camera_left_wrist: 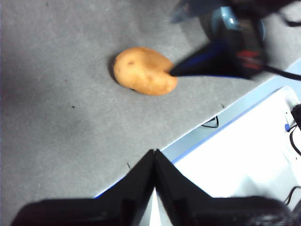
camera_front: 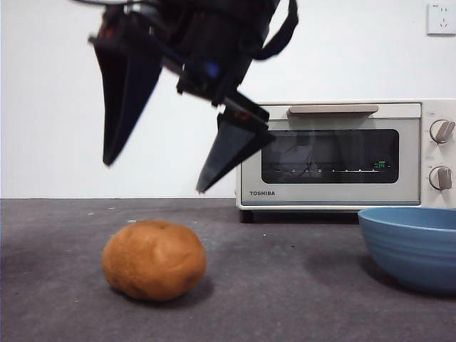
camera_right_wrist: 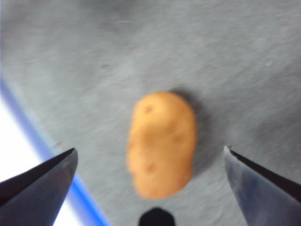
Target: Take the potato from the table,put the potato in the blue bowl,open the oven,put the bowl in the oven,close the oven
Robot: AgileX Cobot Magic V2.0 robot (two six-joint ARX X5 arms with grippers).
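I have the table (camera_front: 299, 299) filling the lower half of my front view, dark grey and speckled, and in the left wrist view its near edge shows a pale blue strip with white floor beyond. At the far right of it stands the oven (camera_front: 342, 153), cream-white, door shut, with TOSHIBA printed in dark letters at the lower left of the door frame; a small green glow shows in the dark glass, too small for me to read. Its beige bar handle (camera_front: 333, 110) runs across the top of the door and two knobs (camera_front: 442, 131) sit one above the other on the right. On the wall above the oven I see a white socket plate (camera_front: 442, 18). The right gripper (camera_front: 153, 174) hangs in from the top of my front view, big and dark, jaws spread wide, tips pointing down and clear of the table. The blue bowl (camera_front: 413, 246) sits near right, cut by the frame edge, in front of the oven. The potato (camera_front: 154, 259) lies on the table at near left, well apart from the bowl, directly below the gap between the spread jaws and untouched by either tip. The left gripper (camera_left_wrist: 154, 153) waits off the table's near edge, jaws pressed together.
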